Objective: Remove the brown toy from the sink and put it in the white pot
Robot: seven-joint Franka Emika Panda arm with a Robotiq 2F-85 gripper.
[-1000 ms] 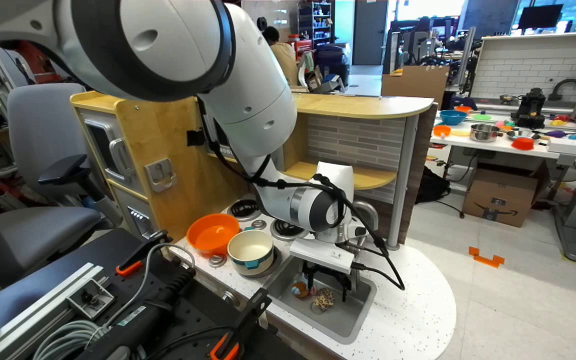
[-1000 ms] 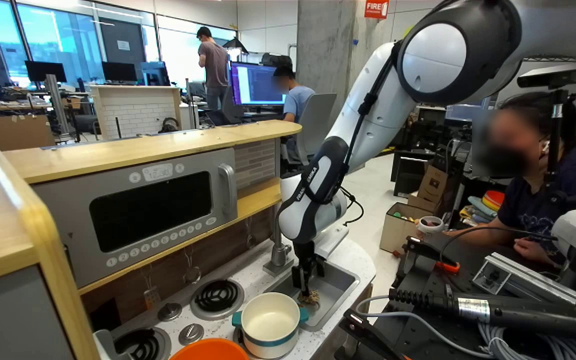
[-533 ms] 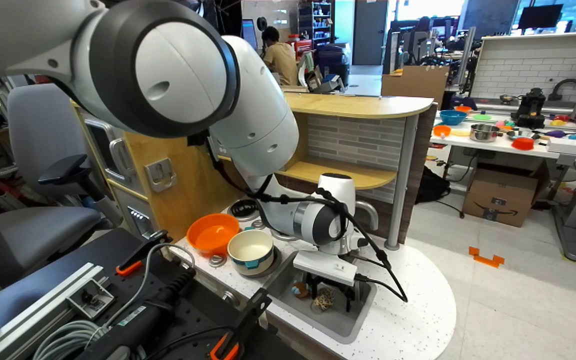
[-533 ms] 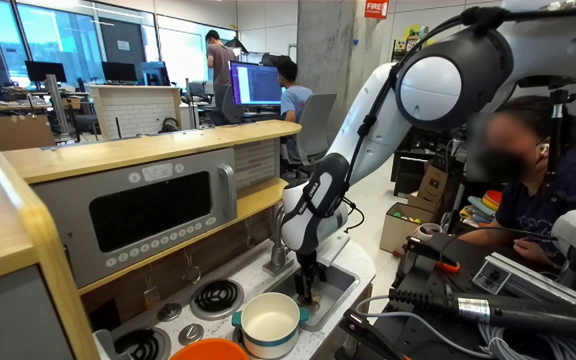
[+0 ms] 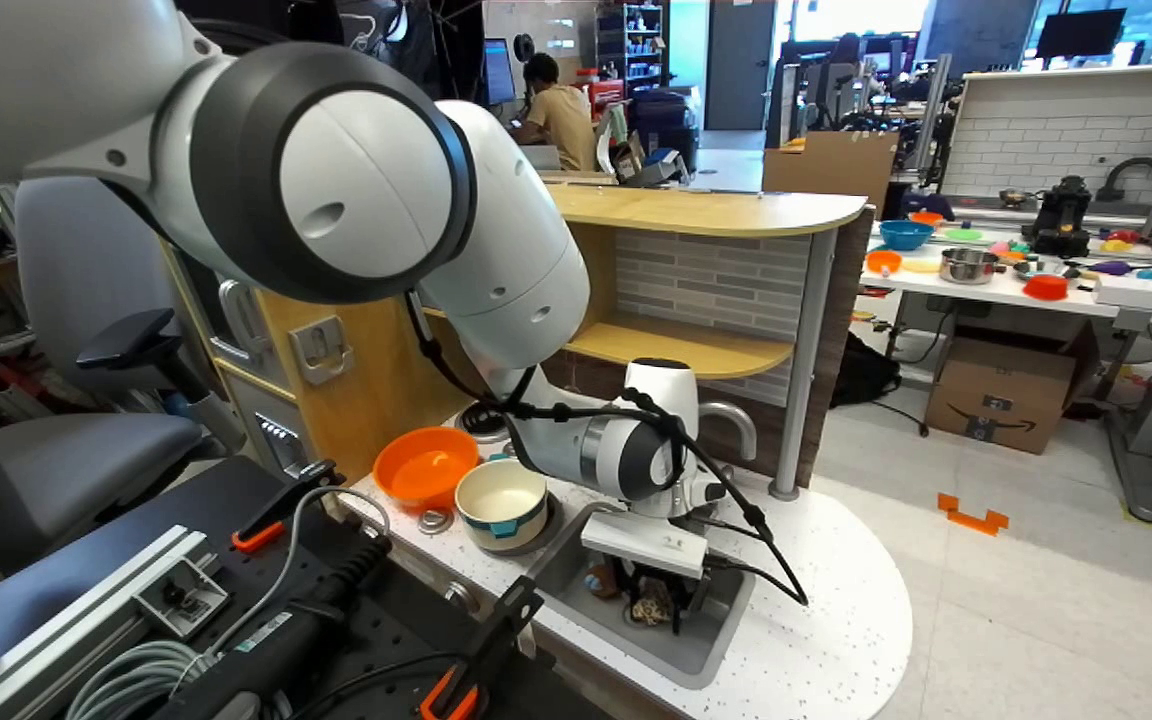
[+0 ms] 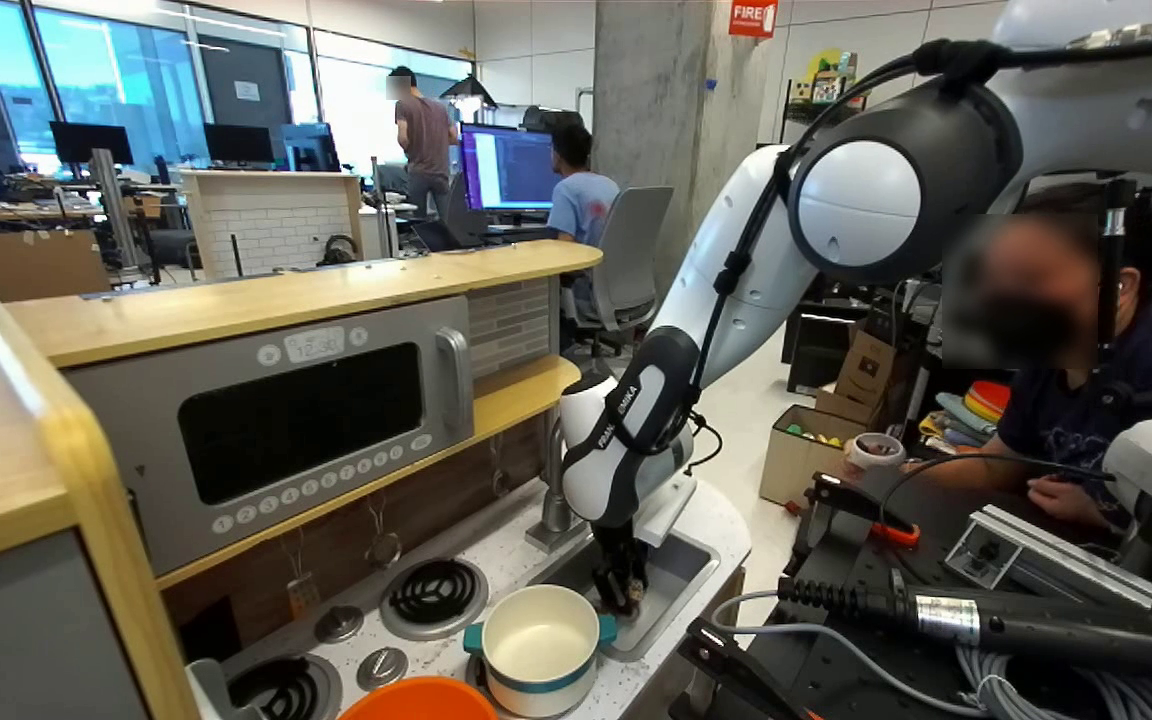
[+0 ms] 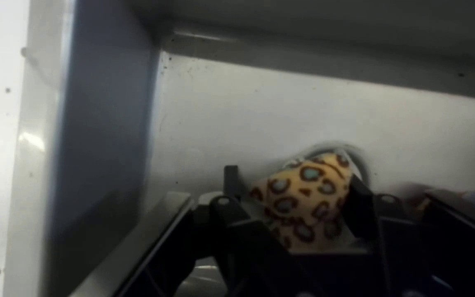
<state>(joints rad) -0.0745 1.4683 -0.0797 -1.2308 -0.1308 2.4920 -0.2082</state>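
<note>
The brown toy (image 7: pixel 303 192), a tan lump with dark leopard spots, lies on the floor of the grey sink (image 7: pixel 241 115) over the drain. In an exterior view the toy (image 5: pixel 651 608) is partly hidden by fingers. My gripper (image 7: pixel 295 185) reaches down into the sink with its jaws partway apart, one on each side of the toy. The right finger in the wrist view touches or overlaps it; a narrow gap shows beside the left fingertip. The white pot (image 5: pixel 501 492), with teal handles, stands on a burner beside the sink; nothing shows in the pot (image 6: pixel 541 640).
An orange-brown lump (image 5: pixel 599 580) with some blue lies in the sink near my fingers. The orange bowl (image 5: pixel 426 465) adjoins the pot. A grey faucet (image 6: pixel 558 480) rises behind the sink, and a toy microwave (image 6: pixel 306 410) overhangs the burners. Sink walls (image 7: pixel 101 115) surround the gripper.
My gripper has come down deeper into the sink over the leopard-spotted toy. Its jaws have drawn closer together. The pot and the orange bowl have stayed put.
</note>
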